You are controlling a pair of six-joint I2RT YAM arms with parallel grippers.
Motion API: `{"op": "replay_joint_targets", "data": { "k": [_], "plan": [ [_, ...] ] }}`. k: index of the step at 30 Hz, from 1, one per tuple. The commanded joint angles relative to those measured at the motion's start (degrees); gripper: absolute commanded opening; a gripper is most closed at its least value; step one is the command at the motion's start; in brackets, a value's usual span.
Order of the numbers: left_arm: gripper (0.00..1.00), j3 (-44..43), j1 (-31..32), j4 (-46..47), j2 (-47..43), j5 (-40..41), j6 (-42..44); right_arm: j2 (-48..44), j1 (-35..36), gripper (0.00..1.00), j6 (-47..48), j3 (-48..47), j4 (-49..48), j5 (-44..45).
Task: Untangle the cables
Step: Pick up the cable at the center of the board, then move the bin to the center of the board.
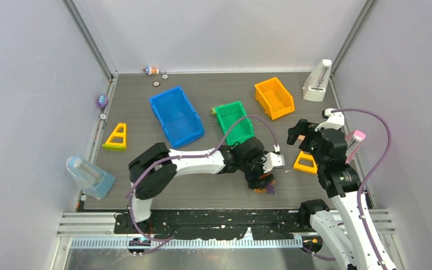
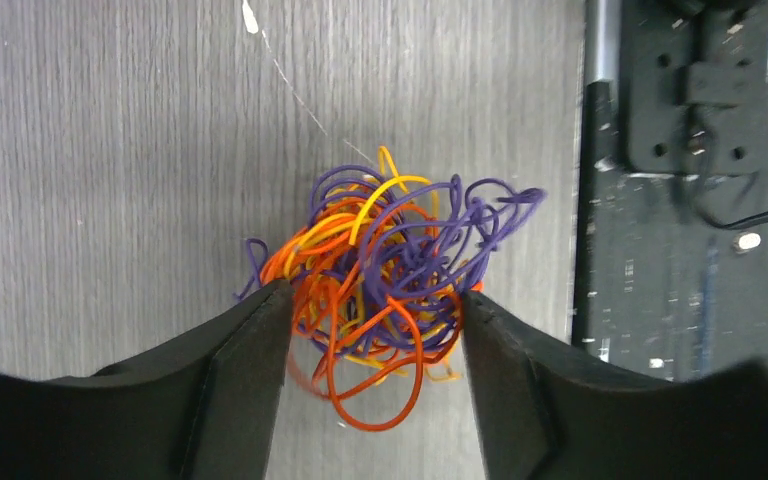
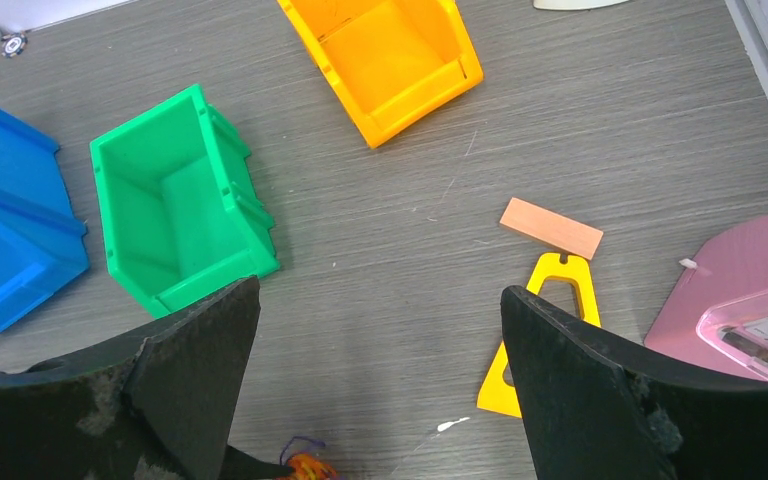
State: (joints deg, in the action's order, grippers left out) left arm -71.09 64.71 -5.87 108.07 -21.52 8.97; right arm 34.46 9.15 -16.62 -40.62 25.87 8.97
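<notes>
Far left, a clear plastic container (image 1: 90,177) sits on the table edge, with a yellow triangular stand (image 1: 116,136) beyond it, flat and hollow-centred. The table (image 1: 146,95) is dark grey with a fine woodgrain, boxed in by pale, smooth walls (image 1: 28,84). Moving across, a big blue bin (image 1: 175,115) lies at a slant, glossy moulded plastic, with a smaller green bin (image 1: 233,121) just beside it, both open-topped. Now the action: the left gripper (image 2: 375,310) is down at the near-centre of the table, its matte black jaws apart on either side of the cables (image 2: 390,260). These form a springy ball of thin orange, yellow and purple wire resting on the surface. The fingertips (image 2: 260,330) touch its outer loops, but the ball is not squashed. It lies close to the black mounting plate (image 2: 680,200) at the near edge, with bare grain on its far side. Further right sits an orange bin (image 1: 274,97), and a white block (image 1: 317,81) stands in the far corner. The right gripper (image 3: 380,300) hangs above the table spread wide, holding nothing. Below it lie a second yellow stand (image 3: 540,340) touching a small tan wooden block (image 3: 551,227), and a pink translucent case (image 3: 740,290) tight by the right wall.
</notes>
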Motion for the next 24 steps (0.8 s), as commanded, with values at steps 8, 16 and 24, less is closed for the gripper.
{"op": "replay_joint_targets", "data": {
  "k": [8, 16, 24],
  "plan": [
    [0.00, -0.9, -2.0, -2.8, -3.1, 2.5, 0.4, -0.3, -0.1, 0.95, 0.1, -0.2, -0.5, -2.1],
    [0.00, 18.7, -17.5, 24.8, -18.6, -10.3, -17.9, -0.2, -0.1, 0.98, 0.2, 7.5, -10.1, -26.6],
    [0.00, 27.9, -22.5, 33.0, -27.8, 0.8, -23.5, 13.0, 7.6, 1.00, -4.0, 12.4, -27.1, -29.3]
  ]
}}
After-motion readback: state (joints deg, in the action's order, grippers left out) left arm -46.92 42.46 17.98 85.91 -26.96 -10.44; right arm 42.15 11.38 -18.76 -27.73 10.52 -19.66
